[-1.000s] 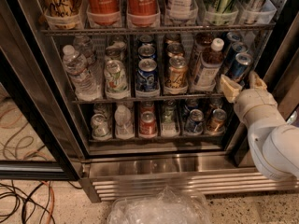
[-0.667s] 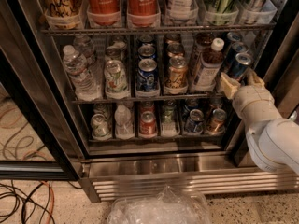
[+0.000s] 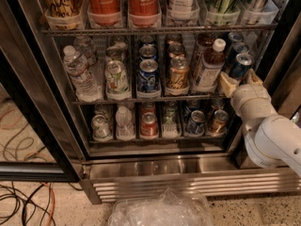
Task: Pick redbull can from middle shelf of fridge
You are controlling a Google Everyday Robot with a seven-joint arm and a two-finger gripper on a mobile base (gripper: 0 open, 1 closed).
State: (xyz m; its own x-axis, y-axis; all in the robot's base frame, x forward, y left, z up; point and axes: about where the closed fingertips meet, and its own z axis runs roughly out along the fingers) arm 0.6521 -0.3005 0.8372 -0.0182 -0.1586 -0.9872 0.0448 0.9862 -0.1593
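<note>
The redbull can [image 3: 241,65], slim and blue-and-silver, stands at the right end of the middle shelf [image 3: 141,99] of the fridge [image 3: 188,181], with similar cans behind it. My gripper [image 3: 240,80] reaches in from the right on a white arm. Its tan fingers [image 3: 227,84] stand apart on either side of the can's lower part. The jaws are open, and I cannot tell whether they touch the can.
Left of the can stand a white-capped bottle [image 3: 209,65], a gold-orange can [image 3: 178,74], a wide dark-blue can [image 3: 148,75] and water bottles [image 3: 79,72]. Two Coca-Cola cans [image 3: 123,1] stand among other drinks in the rack above. A crumpled plastic bag [image 3: 160,210] and cables [image 3: 23,202] lie on the floor.
The gripper has moved a little left and up, further into the shelf, so its fingers now sit beside the front redbull can. That can has shifted slightly left; the other cans have not moved.
</note>
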